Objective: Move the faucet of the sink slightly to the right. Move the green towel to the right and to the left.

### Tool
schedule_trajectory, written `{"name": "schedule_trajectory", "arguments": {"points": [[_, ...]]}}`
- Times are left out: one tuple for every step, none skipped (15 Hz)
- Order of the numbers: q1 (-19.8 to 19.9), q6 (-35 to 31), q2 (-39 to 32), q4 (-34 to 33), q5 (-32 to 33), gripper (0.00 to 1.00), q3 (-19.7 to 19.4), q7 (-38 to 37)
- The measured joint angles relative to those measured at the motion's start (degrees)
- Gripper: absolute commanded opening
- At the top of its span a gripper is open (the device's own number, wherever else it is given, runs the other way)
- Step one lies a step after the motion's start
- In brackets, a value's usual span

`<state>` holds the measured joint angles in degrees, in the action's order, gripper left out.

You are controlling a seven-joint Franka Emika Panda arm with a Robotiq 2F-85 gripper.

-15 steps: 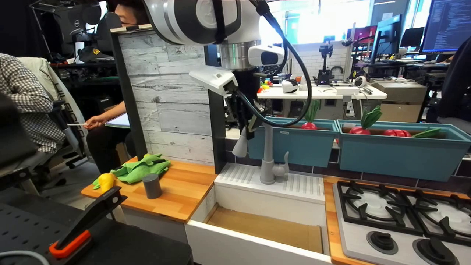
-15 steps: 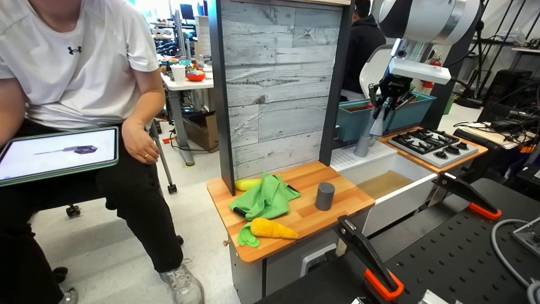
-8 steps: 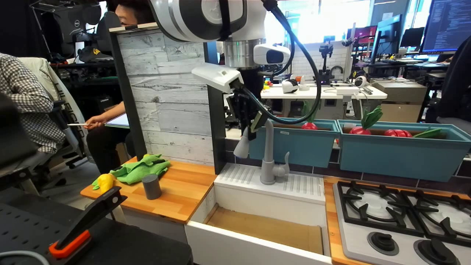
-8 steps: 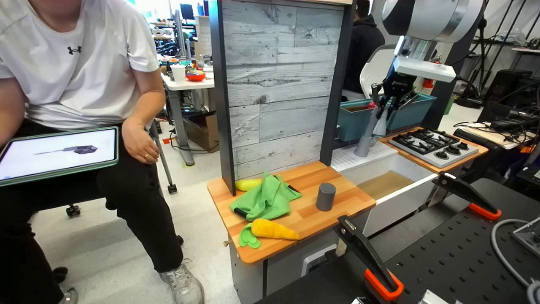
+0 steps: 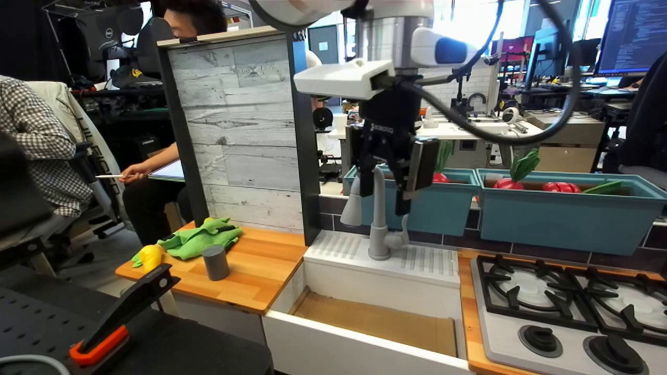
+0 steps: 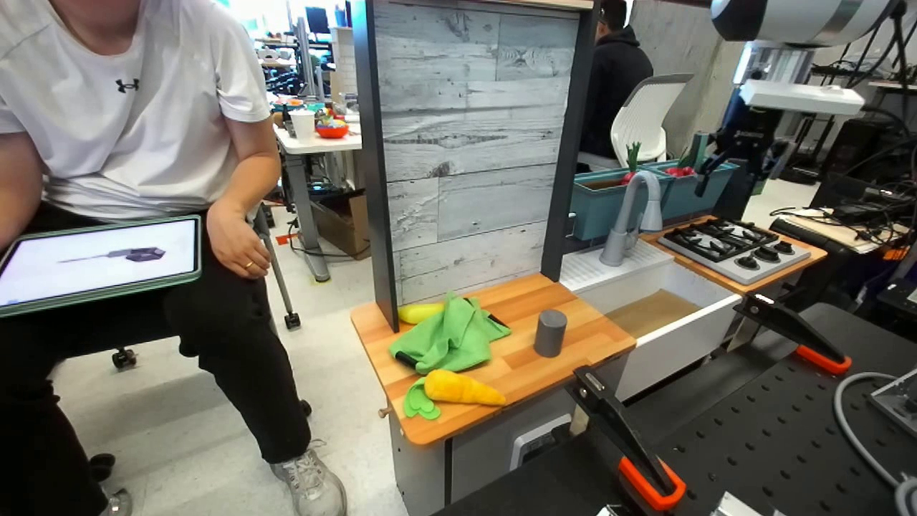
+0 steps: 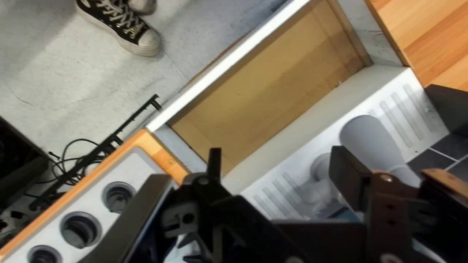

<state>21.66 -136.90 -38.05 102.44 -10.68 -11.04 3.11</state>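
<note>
The grey faucet [image 5: 379, 242] stands upright on the ribbed white ledge behind the sink [image 5: 365, 350]; its curved neck ends in a cone-shaped head [image 6: 650, 216]. My gripper [image 5: 384, 199] hangs in front of the neck as seen in an exterior view, while another exterior view shows a gap between it and the faucet head. In the wrist view the gripper [image 7: 279, 160] has its jaws spread wide with nothing held, and the faucet head [image 7: 369, 138] lies past the right finger. The green towel [image 6: 455, 337] is crumpled on the wooden counter [image 6: 516, 294], away from the gripper.
Beside the towel are a grey cup [image 6: 551, 333], a yellow plush carrot [image 6: 464, 388] and a yellow item [image 6: 419, 312]. A wood-look panel [image 5: 250, 140] rises behind the counter. Teal planters [image 5: 563, 219] hang behind the sink and stove [image 5: 526, 291]. Black clamps [image 6: 630, 437] grip the front edge.
My gripper was at the faucet head; it has opened and moved off to the right, away from it. The faucet head has swung slightly right. The towel has not moved.
</note>
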Motion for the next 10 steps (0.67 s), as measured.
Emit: {"name": "schedule_trajectory", "arguments": {"points": [[0.59,1.23,0.61,0.21,0.95,1.0,-1.05,0.42],[1.05,2.32,1.07,0.26,1.87,1.0,-1.84,0.76],[1.37,3.18,1.48,0.34,2.73,1.0,-2.45,1.03],[1.53,3.63,1.82,0.51,3.34,1.0,-2.85,1.24],[1.55,4.02,2.2,0.83,3.8,1.0,-3.05,1.36],[1.53,4.38,2.67,1.27,4.01,1.0,-3.05,1.59],[1.44,4.55,3.34,1.96,4.05,1.0,-2.9,1.89],[1.31,4.58,4.2,2.87,4.05,1.0,-2.58,2.13],[1.03,4.59,5.29,4.04,4.05,1.0,-2.17,2.32],[0.59,4.59,6.56,5.35,4.05,1.0,-1.71,2.36]]}}
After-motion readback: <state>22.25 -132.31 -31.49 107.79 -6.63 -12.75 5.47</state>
